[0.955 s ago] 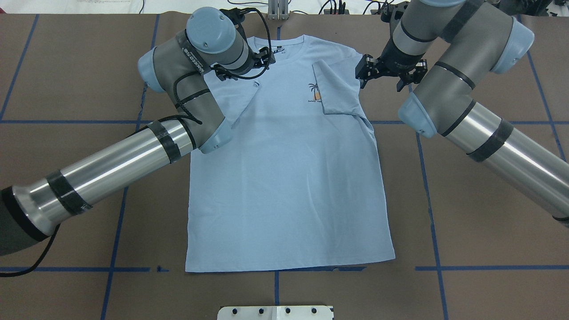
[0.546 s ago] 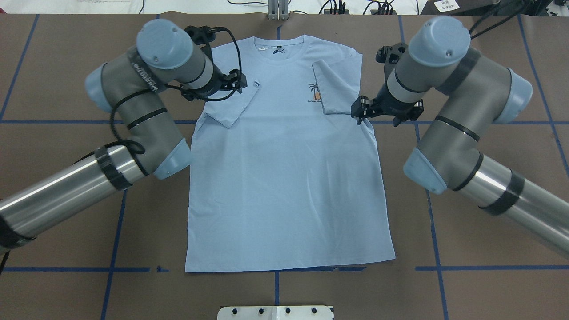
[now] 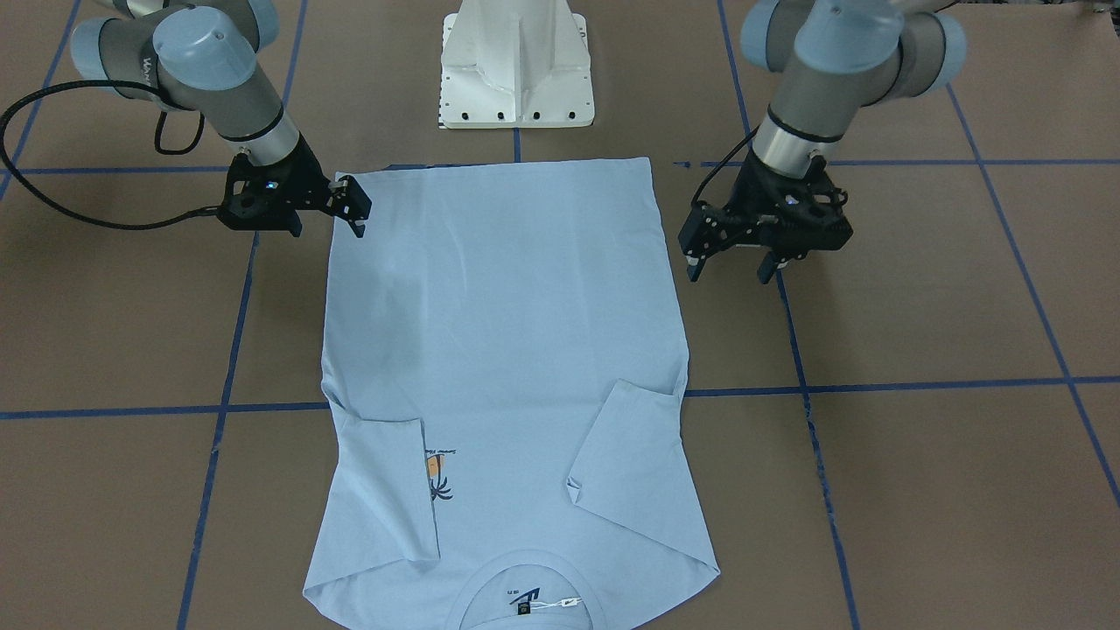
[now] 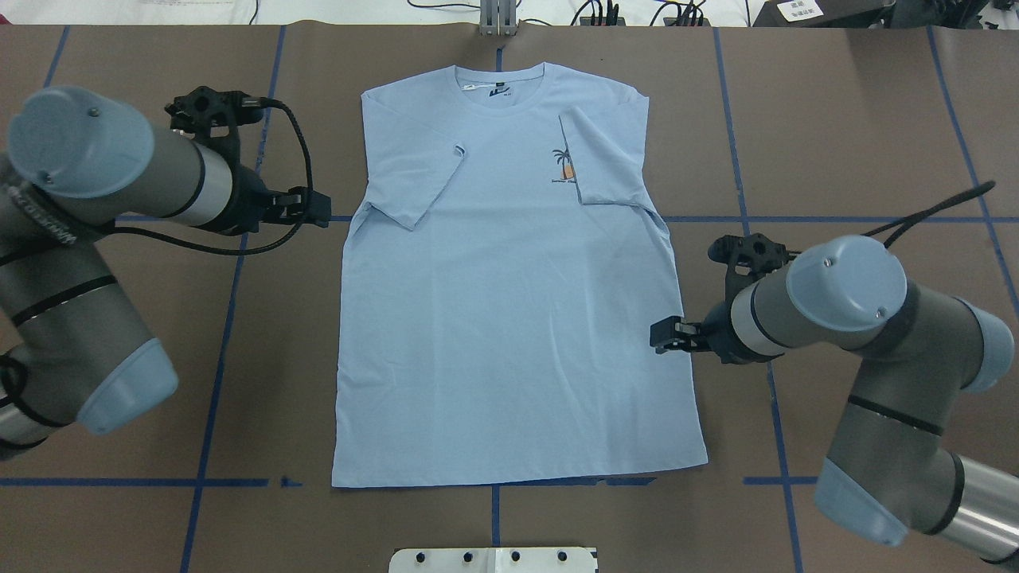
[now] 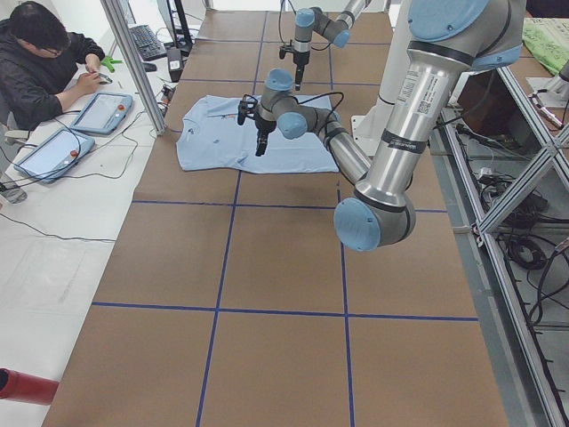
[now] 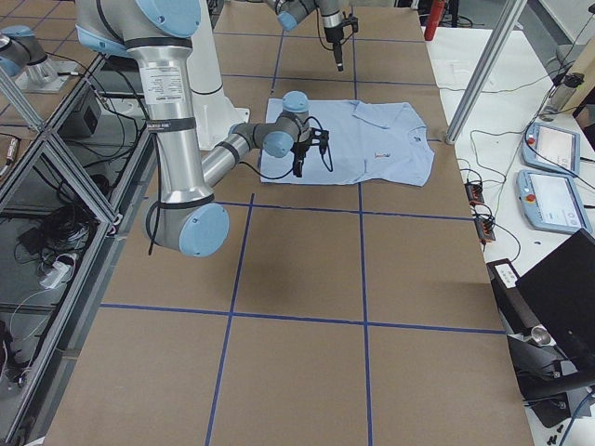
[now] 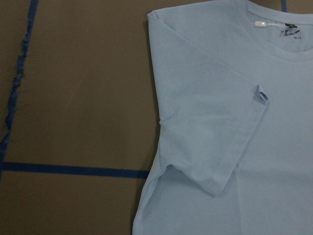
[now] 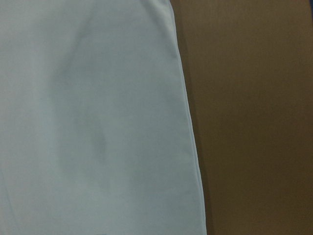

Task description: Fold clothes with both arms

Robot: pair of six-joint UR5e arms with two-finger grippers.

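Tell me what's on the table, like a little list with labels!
Shirt: pale blue T-shirt, lying flat, front up, collar at the far end from the robot
Sleeves: left sleeve and right sleeve, both folded in over the chest
Picture: small palm print, beside the right sleeve's edge
Left gripper: open, empty, just off the shirt near its armpit
Right gripper: open, empty, over the shirt's side edge
Table: brown, with blue tape lines

The folded sleeve seems to hide part of the chest print
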